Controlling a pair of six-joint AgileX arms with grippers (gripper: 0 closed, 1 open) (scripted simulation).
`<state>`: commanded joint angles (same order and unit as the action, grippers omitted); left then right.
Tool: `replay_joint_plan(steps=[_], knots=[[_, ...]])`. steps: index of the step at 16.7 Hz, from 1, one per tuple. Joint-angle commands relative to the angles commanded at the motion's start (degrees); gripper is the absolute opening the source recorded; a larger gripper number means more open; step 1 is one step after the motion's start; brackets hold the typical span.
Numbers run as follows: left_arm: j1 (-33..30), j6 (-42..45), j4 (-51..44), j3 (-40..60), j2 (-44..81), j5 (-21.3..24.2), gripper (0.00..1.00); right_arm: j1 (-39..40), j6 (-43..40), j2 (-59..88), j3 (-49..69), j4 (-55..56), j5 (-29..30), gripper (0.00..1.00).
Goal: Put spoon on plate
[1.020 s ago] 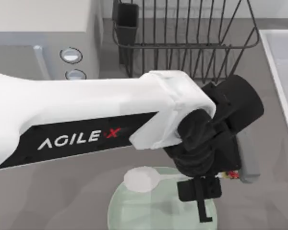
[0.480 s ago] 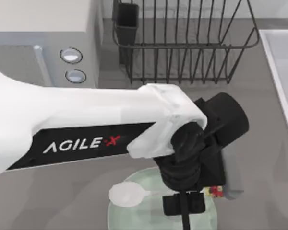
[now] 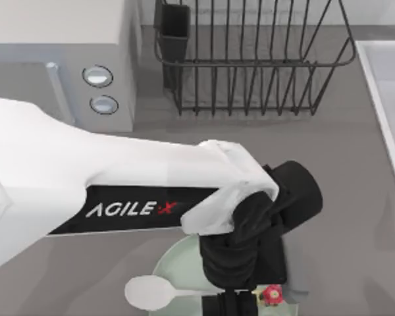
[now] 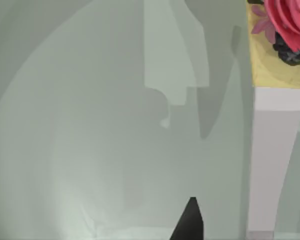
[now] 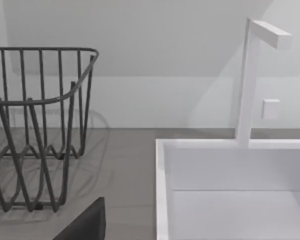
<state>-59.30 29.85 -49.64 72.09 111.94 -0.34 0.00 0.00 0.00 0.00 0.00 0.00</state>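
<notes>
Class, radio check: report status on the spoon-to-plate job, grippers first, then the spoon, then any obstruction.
Left gripper low over plate, holding spoon by its handle. Spoon bowl overhangs plate's left rim. Right arm parked near sink. Nothing in the way.

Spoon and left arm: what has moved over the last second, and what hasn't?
The left gripper has carried the spoon toward the top view's lower left; its bowl now overhangs the plate's left rim. The spoon is still gripped. The plate, dish rack and microwave stayed put.
</notes>
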Motion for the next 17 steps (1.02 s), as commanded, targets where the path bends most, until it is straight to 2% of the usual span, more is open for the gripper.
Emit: replay_joint_plan(steps=[2, 15, 17], knots=[[0.00, 0.00, 0.00, 0.00, 0.00, 0.00, 0.00, 0.00, 0.00, 0.00, 0.00, 0.00, 0.00, 1.00], [0.00, 0.00, 0.00, 0.00, 0.00, 0.00, 0.98, 0.00, 0.00, 0.00, 0.00, 0.00, 0.00, 1.00], [0.00, 0.00, 0.00, 0.00, 0.00, 0.00, 1.00, 0.00, 0.00, 0.00, 0.00, 0.00, 0.00, 1.00]])
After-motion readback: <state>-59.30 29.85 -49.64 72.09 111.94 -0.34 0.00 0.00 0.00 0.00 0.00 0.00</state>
